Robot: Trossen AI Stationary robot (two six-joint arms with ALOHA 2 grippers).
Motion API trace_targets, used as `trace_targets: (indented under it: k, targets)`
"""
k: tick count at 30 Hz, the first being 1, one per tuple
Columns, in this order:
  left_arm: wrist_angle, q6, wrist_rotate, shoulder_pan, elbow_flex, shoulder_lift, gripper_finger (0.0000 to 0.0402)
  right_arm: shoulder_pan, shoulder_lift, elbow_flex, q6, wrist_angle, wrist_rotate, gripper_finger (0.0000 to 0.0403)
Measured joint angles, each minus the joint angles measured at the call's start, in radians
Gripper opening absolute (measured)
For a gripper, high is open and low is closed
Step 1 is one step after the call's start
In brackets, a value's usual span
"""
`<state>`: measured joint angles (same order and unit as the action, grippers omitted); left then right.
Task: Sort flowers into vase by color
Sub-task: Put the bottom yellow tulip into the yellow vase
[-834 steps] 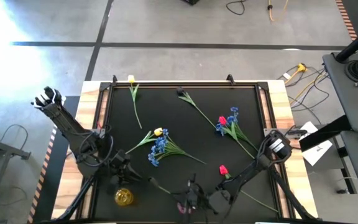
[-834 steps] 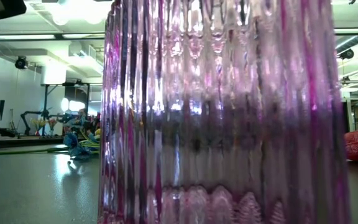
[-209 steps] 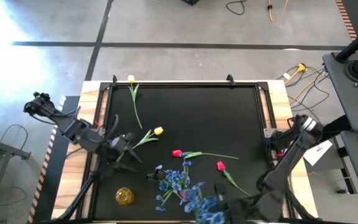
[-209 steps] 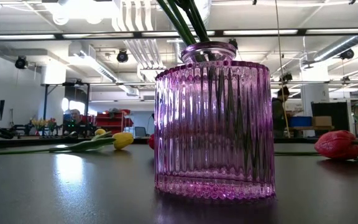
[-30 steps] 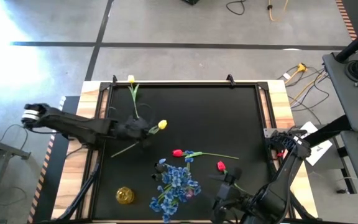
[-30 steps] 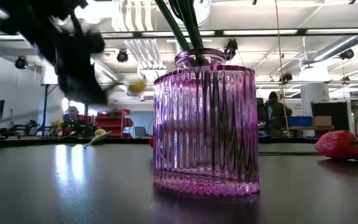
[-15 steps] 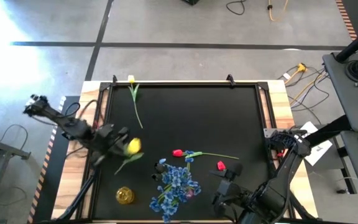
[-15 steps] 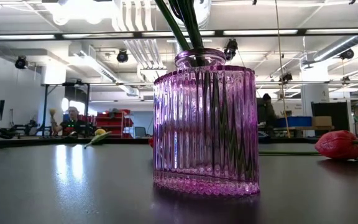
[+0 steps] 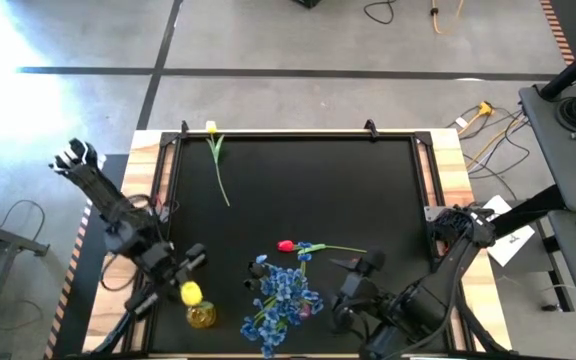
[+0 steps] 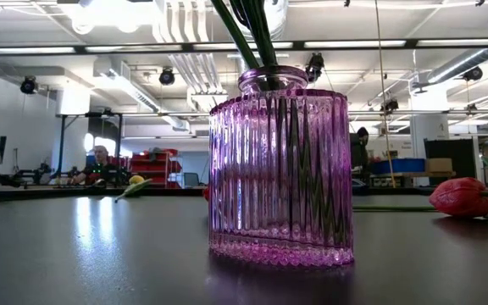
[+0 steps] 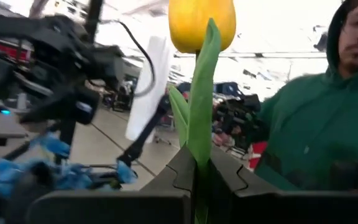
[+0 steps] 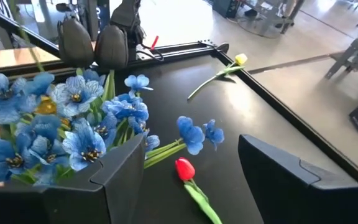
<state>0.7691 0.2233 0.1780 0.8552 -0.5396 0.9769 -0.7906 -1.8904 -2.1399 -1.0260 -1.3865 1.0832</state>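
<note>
My left gripper (image 9: 183, 275) is shut on a yellow tulip (image 9: 190, 293), whose bloom hangs just on the far side of the small yellow vase (image 9: 201, 318) at the near left. In the left wrist view the bloom (image 11: 202, 25) and a green leaf rise past the fingers. Blue flowers (image 9: 283, 300) fill the ribbed pink vase (image 10: 278, 169) near the front edge. My right gripper (image 9: 353, 285) stands open to the right of that vase. A red tulip (image 12: 185, 169) lies on the table between and just beyond its fingers, untouched. My left gripper pinches the yellow tulip's stem (image 11: 196, 171) between its two fingers, just below the leaf. The bloom stands out past the fingertips. The tulip is lifted clear of the table. The stem's lower end is hidden behind the gripper.
A second yellow tulip (image 9: 211, 128) lies at the far left, its stem running toward the middle. Another red tulip (image 9: 286, 245) lies mid-table beside a loose blue blossom (image 12: 194, 134). A black rail (image 9: 288, 135) frames the table. A person in a green hoodie (image 11: 309, 124) is beyond it.
My left gripper has carried the yellow tulip from the table's left middle toward the near edge, turning so the bloom now sits by the yellow vase. My right gripper has edged toward the far edge and now covers a red tulip in the high view.
</note>
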Motion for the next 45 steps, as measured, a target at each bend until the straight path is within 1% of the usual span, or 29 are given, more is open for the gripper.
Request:
trace_targets:
  k: [5, 10, 15, 20, 23, 28, 31, 33, 39, 41, 45]
  targets:
    - [0.074, -0.018, -0.004, 0.038, 0.000, 0.100, 0.0000, -0.003, 0.008, 0.000, -0.023, 0.001, -0.013, 0.0250]
    - [0.084, -0.067, -0.004, 0.050, 0.000, 0.137, 0.0000, -0.003, 0.019, 0.001, -0.022, 0.000, -0.018, 0.0251]
    - [0.087, -0.078, -0.001, 0.050, 0.036, 0.125, 0.0000, -0.003, 0.034, 0.001, -0.022, 0.000, -0.019, 0.0255]
    - [0.188, -0.068, 0.045, 0.053, 0.135, 0.076, 0.0000, -0.010, 0.058, 0.001, -0.023, 0.000, -0.032, 0.0259]
    - [0.226, -0.007, 0.062, 0.053, 0.206, 0.041, 0.0000, -0.015, 0.071, 0.001, -0.028, 0.001, -0.039, 0.0261]
    - [0.242, 0.216, 0.079, 0.053, 0.293, -0.057, 0.0009, -0.023, 0.073, 0.001, -0.044, -0.006, -0.042, 0.0274]
    - [0.238, 0.284, 0.125, 0.053, 0.303, -0.103, 0.0023, -0.023, 0.070, 0.007, -0.043, -0.028, -0.061, 0.0286]
    - [0.220, 0.296, 0.127, 0.053, 0.302, -0.126, 0.0035, -0.023, 0.065, 0.015, -0.064, -0.053, -0.095, 0.0295]
    - [0.027, 0.428, 0.126, 0.054, 0.278, -0.163, 0.0081, -0.023, 0.058, 0.055, -0.218, -0.177, -0.223, 0.0317]
    - [-0.020, 0.467, 0.116, 0.054, 0.266, -0.164, 0.0096, -0.026, 0.058, 0.083, -0.262, -0.185, -0.251, 0.0320]
    - [-0.115, 0.574, 0.045, 0.054, 0.223, -0.167, 0.0122, -0.027, 0.060, 0.131, -0.290, -0.185, -0.295, 0.0320]
